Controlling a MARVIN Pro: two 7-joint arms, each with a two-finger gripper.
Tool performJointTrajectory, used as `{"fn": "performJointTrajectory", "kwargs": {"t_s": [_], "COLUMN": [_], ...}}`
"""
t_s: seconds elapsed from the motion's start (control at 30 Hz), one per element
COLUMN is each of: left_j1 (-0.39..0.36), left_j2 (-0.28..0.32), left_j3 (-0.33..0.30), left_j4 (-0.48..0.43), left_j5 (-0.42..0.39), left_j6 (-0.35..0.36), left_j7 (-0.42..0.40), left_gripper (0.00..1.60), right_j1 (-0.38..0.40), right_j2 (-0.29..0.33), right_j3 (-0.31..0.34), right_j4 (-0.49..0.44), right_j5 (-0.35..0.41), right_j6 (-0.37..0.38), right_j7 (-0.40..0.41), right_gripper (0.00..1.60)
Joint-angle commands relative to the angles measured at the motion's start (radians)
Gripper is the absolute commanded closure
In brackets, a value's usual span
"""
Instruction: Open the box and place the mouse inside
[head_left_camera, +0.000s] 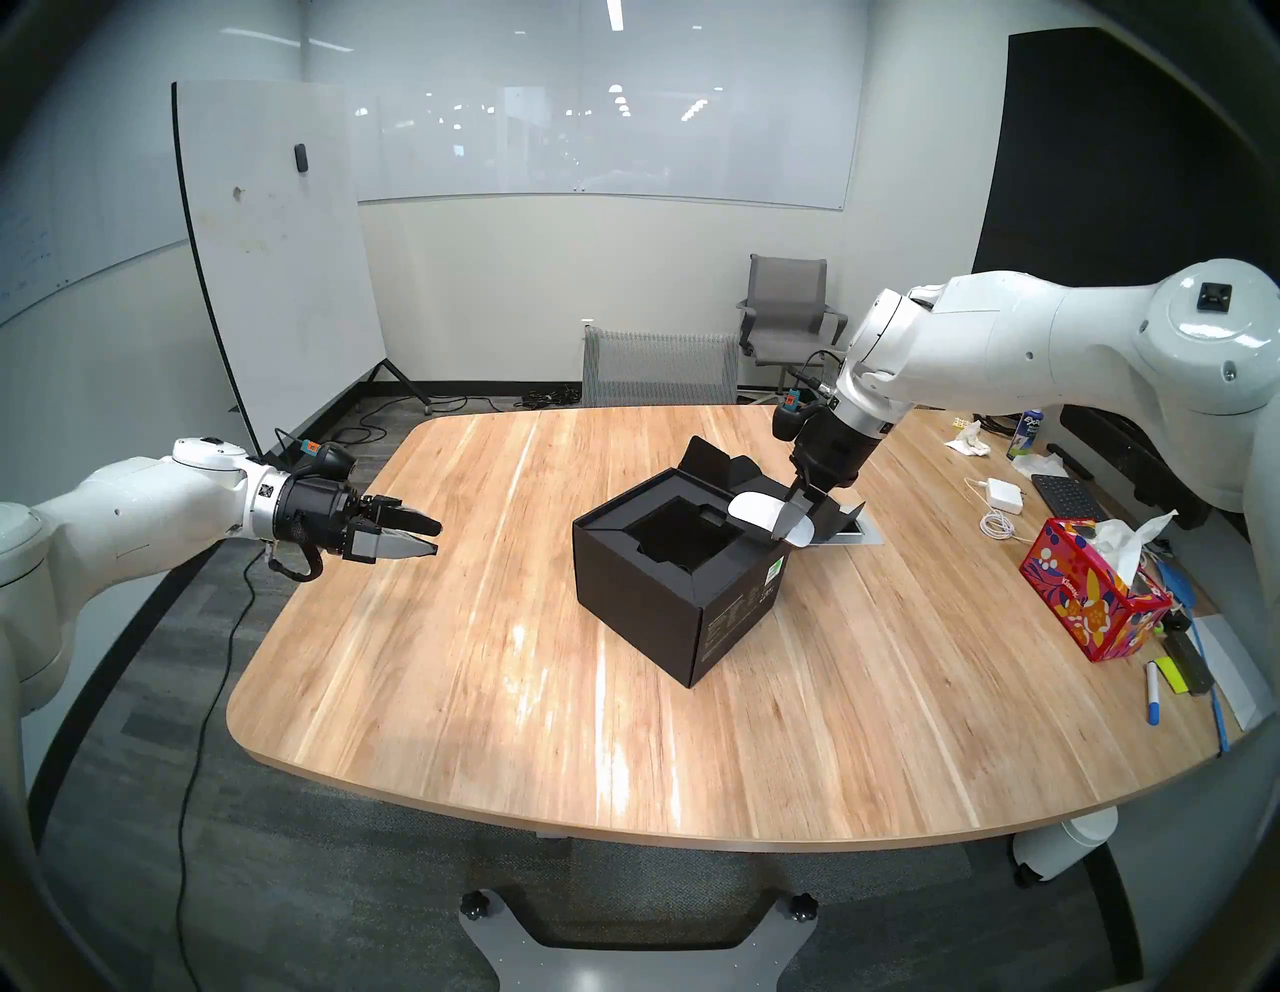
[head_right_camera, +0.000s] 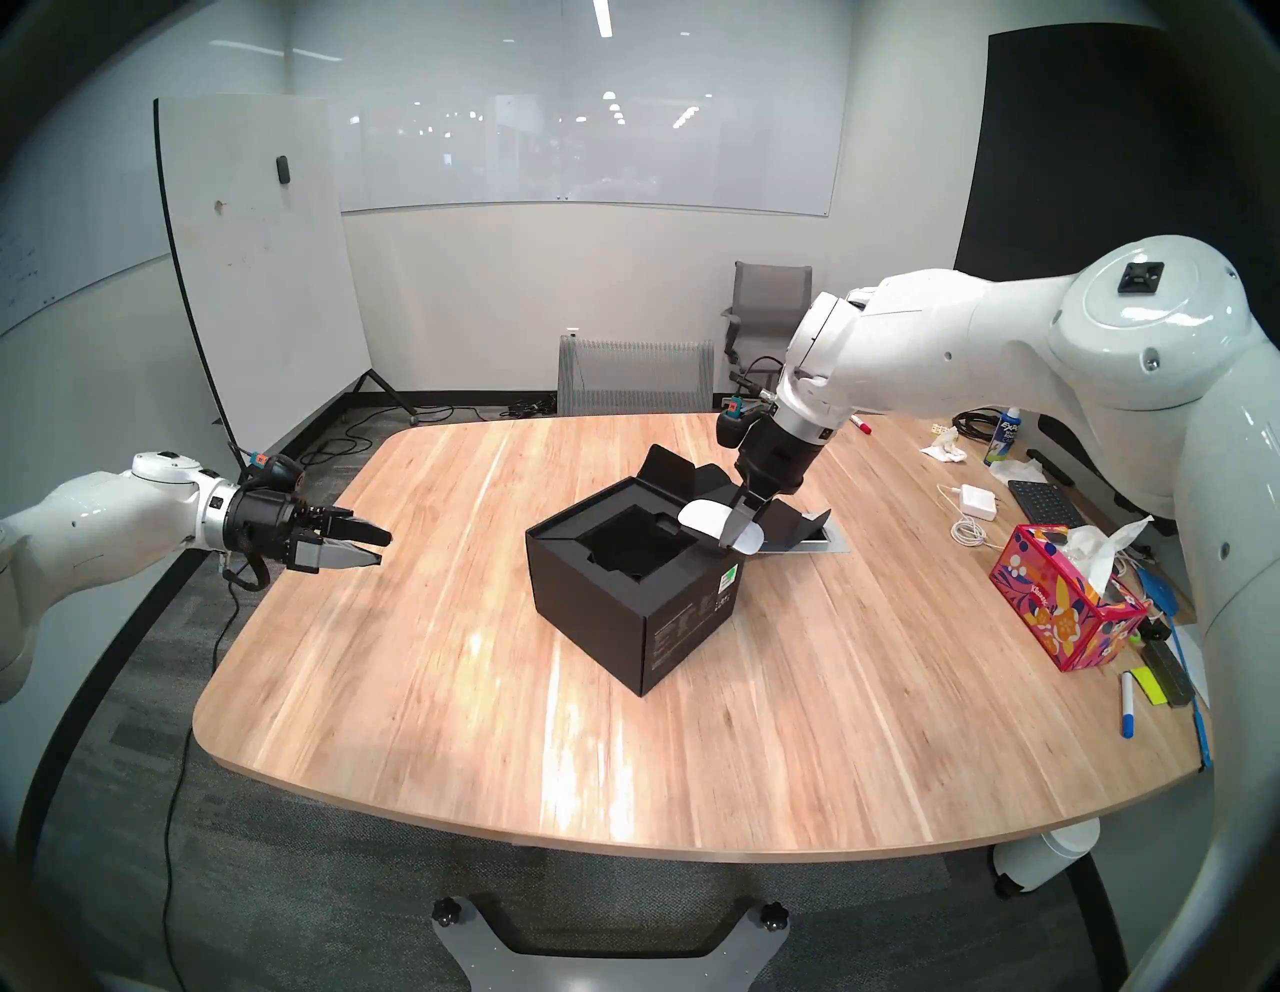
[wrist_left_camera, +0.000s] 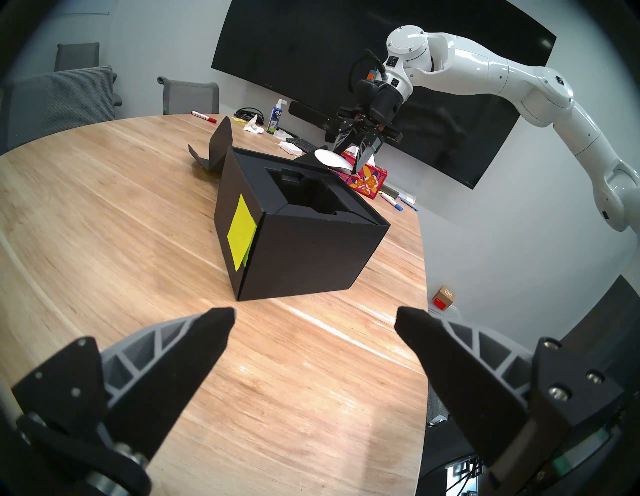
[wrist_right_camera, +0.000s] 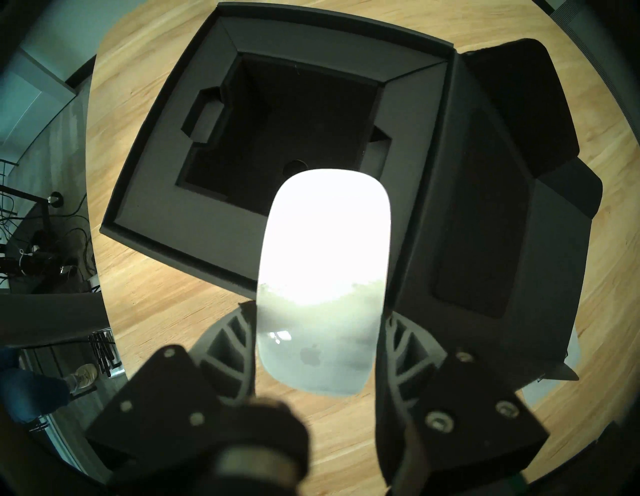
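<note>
Above table (head_left_camera: 485, 658), mouse (head_left_camera: 758, 512) pinched between right fingers (head_left_camera: 786, 523).

left tool (head_left_camera: 431, 537) level, jaws spread; right tool (head_left_camera: 796, 516) angled down, clamped.

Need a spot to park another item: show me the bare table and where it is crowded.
Bare wood: the near half of the table in front of the box, the left side by the open left gripper, and the far edge behind the lid. Crowded: the right edge, around the tissue box, keyboard and adapter.
</note>
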Motion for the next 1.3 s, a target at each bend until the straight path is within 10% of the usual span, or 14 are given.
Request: {"fn": "performJointTrajectory", "kwargs": {"t_s": [0.0, 1.27], "left_j1": [-0.017, -0.018], "left_j2": [0.002, 0.002], "left_j3": [-0.009, -0.007], "left_j4": [-0.002, -0.002], "left_j5": [-0.008, -0.009], "left_j6": [0.003, 0.002], "left_j7": [-0.006, -0.006], "left_gripper": [0.0, 0.0], "right_j1": [-0.024, -0.154], "right_j2": [-0.046, -0.122], "right_j3": [0.025, 0.086], "right_j4": [0.106, 0.292], "right_j5": [0.006, 0.016], "right_j6": [-0.037, -0.121], "right_j7": [0.072, 0.177], "right_gripper": [1.6, 1.6]}}
